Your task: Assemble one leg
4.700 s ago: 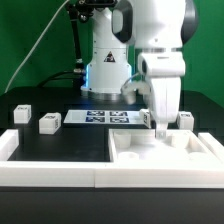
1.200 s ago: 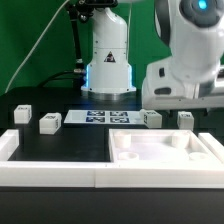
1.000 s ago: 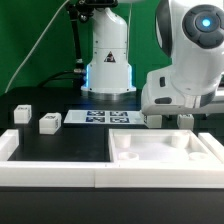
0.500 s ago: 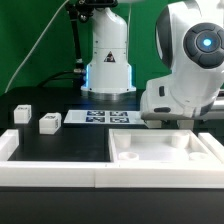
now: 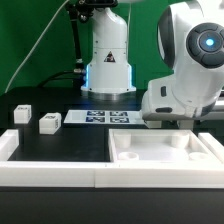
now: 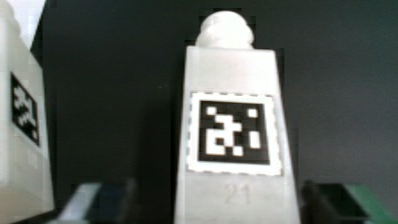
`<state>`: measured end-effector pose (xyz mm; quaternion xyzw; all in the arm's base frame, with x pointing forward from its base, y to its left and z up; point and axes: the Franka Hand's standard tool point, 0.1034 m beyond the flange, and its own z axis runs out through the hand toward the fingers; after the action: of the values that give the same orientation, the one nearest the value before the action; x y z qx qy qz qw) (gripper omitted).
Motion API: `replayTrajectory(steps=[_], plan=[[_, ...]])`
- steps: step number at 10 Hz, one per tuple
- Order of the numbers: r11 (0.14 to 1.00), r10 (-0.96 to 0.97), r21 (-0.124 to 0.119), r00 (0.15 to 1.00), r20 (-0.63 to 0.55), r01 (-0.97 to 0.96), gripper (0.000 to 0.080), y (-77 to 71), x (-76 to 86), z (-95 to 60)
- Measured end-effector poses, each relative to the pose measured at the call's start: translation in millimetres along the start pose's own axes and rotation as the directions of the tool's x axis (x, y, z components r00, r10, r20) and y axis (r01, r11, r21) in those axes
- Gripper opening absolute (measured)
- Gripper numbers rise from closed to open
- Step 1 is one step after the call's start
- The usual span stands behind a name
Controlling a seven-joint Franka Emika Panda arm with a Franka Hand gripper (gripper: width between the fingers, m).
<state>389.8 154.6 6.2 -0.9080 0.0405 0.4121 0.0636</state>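
Counting the small parts first: the wrist view shows two white tagged blocks. One is the leg [image 6: 231,110], which fills the middle of that picture. A second leg [image 6: 18,110] stands just beside it, cut off by the picture's edge.

The exterior view shows two more small white blocks [image 5: 23,112] [image 5: 48,123] well apart from the arm, at the exterior view's left on the black table [image 5: 70,140]. There is also one marker board [image 5: 100,118] lying flat at the far middle. One large tray-like piece [image 5: 205,150] with recesses and a raised rim lies at the near right.

The leg is smooth matte plastic, oblong and square-edged, with a rounded peg [image 6: 222,25] at one end. One face carries a black-and-white square tag [image 6: 235,130] with a faint number printed near it. The leg lies flat.

The gripper [image 6: 208,205] is released. Its dark fingers [image 6: 80,203] sit on either side of the leg's end, with a gap to each side and no contact.

In the exterior view the single white arm [image 5: 185,70] bends low over the right of the table, just beyond the tray's far rim, and hides the leg there.
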Motion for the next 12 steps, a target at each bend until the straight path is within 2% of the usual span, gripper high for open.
replayTrajectory(steps=[1,5,6,8,9,10,12], plan=[[1.000,0.000,0.000,1.000,0.000,0.000,0.0290,0.0,0.0,-0.1],[1.000,-0.022,0.005,1.000,0.010,0.022,0.0290,0.9,-2.7,-4.1],[0.998,-0.053,0.019,0.998,0.018,0.053,0.0290,4.5,-11.2,-20.9],[0.993,-0.112,0.030,0.993,-0.020,0.113,0.0291,8.4,-33.0,-64.6],[0.991,-0.128,0.033,0.991,-0.050,0.130,0.0291,10.5,-39.3,-79.7],[0.990,-0.135,0.040,0.990,-0.040,0.137,0.0291,13.8,-41.4,-85.7],[0.990,-0.132,0.039,0.988,-0.075,0.135,0.0291,13.4,-35.3,-85.6]])
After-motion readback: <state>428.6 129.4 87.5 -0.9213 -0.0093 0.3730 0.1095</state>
